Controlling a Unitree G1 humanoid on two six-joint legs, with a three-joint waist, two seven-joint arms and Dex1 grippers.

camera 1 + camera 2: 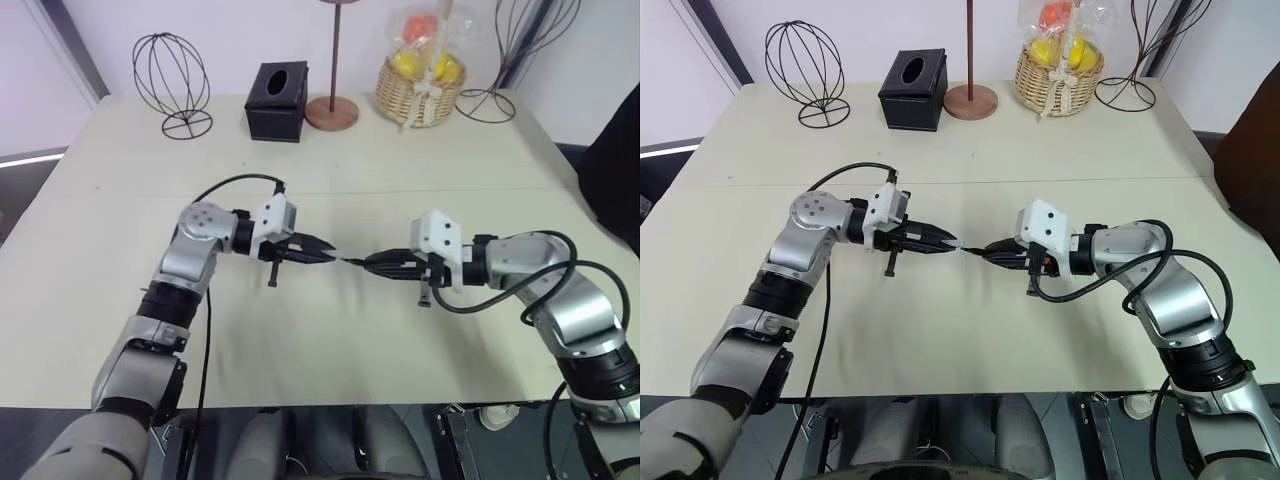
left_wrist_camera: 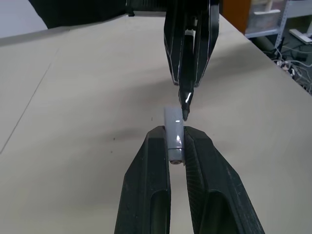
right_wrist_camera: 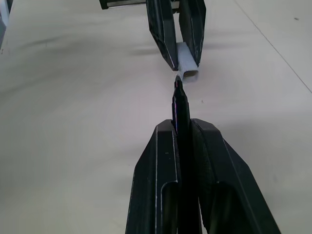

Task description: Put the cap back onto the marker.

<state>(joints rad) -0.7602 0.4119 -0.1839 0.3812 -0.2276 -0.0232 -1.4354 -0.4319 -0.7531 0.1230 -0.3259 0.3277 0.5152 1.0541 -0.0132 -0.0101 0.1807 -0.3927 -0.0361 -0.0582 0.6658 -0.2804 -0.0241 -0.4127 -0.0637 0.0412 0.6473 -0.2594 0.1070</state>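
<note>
Above the middle of the table, my left gripper (image 1: 330,254) is shut on the cap (image 2: 173,130), a small pale grey tube that sticks out past its fingertips. Facing it from the right, my right gripper (image 1: 372,264) is shut on the marker (image 3: 180,109), a thin black stick with a pointed tip. The marker's tip sits right at the cap's open mouth (image 3: 188,74); I cannot tell whether it has entered. Both grippers point at each other, nearly in line.
At the table's (image 1: 330,340) far side stand a wire globe ornament (image 1: 172,82), a black tissue box (image 1: 277,101), a round wooden stand base (image 1: 332,112), a wicker basket of fruit (image 1: 421,85) and another wire ornament (image 1: 500,60).
</note>
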